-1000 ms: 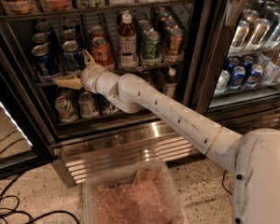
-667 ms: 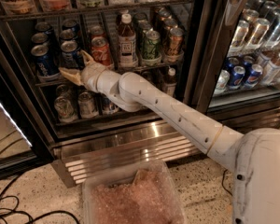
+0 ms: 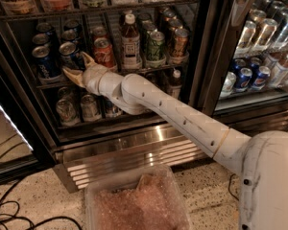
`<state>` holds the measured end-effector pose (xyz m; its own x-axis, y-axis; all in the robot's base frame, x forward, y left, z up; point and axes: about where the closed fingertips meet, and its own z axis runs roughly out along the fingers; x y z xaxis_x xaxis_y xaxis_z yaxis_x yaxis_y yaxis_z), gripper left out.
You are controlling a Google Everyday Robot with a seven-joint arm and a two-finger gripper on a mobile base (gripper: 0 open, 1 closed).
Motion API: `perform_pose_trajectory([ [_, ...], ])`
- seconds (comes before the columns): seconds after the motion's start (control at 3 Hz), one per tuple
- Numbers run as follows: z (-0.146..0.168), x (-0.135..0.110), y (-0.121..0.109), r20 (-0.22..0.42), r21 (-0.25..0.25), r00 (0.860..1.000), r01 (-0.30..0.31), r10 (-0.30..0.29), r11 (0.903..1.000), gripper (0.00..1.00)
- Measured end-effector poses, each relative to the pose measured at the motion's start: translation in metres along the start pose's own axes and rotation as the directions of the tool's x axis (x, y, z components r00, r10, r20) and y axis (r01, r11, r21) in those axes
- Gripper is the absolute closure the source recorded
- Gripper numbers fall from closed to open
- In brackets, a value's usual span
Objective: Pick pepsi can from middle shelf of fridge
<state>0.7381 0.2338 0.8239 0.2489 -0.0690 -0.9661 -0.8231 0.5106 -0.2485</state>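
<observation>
Item 1, gripper [image 3: 75,63]: two tapered tan fingers [image 3: 69,74], spread apart, on a white wrist. I see it at ten o'clock from the centre of my view.
Item 2, arm [image 3: 182,119]: off-white tubular shells with rounded, bulging joints. A row of small dark holes runs along the long segment, and one thin tan band rings it towards four o'clock.
Item 3, body housing [image 3: 271,181]: large, smooth, rounded white shell at four o'clock, with two small dark holes on its left side.
</observation>
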Motion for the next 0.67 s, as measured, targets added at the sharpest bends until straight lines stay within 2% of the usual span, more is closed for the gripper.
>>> perform_pose_trajectory([
  [0.67,0.0009,0.0011,0.0021,-0.001,-0.009,1.000,-0.006,0.006,0.9999,1.00],
])
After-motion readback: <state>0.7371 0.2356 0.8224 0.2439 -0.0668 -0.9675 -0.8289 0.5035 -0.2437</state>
